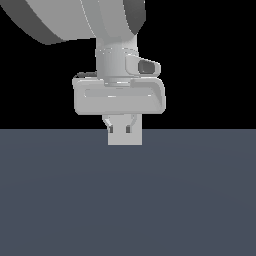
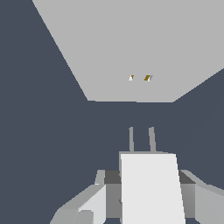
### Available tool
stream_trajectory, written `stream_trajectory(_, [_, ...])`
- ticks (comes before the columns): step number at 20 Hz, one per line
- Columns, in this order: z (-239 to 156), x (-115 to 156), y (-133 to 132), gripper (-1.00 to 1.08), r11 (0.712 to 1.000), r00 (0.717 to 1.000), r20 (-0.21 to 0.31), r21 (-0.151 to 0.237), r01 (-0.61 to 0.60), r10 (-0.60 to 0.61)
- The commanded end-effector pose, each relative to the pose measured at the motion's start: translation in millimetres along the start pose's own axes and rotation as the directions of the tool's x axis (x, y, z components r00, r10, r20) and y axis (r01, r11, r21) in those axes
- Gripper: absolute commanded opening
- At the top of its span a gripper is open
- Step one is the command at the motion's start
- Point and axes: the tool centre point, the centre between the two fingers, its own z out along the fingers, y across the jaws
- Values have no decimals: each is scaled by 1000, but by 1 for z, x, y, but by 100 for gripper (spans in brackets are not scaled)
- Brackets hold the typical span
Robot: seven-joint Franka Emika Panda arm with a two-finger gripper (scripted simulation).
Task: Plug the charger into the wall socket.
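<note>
My gripper (image 1: 121, 128) is shut on the charger (image 1: 125, 138), a small off-white block held just above the dark floor. In the wrist view the charger (image 2: 149, 188) sits between my fingers (image 2: 97, 199), and its two thin prongs (image 2: 131, 139) point at the wall socket (image 2: 131, 43). The socket is a large pale grey plate with two tiny orange dots (image 2: 139, 78) at its centre. A gap of dark floor lies between the prong tips and the plate. The prongs line up roughly with the dots. The socket also shows in the exterior view.
A dark blue-grey floor (image 1: 128, 200) spreads under the gripper, and it also shows around the plate in the wrist view (image 2: 39, 131). The arm's wide grey body (image 1: 80, 20) fills the top of the exterior view.
</note>
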Motion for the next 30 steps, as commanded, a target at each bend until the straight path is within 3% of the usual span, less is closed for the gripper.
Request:
stream_trajectory(1, [-1,3,0,-100,1000,1000,1,-4,-15,15])
stream_trajectory(14, [0,9,0,-100,1000,1000,2,-6,-21,21])
stream_trajectory(30, [12,52,1,-100,1000,1000,2,-6,-22,22])
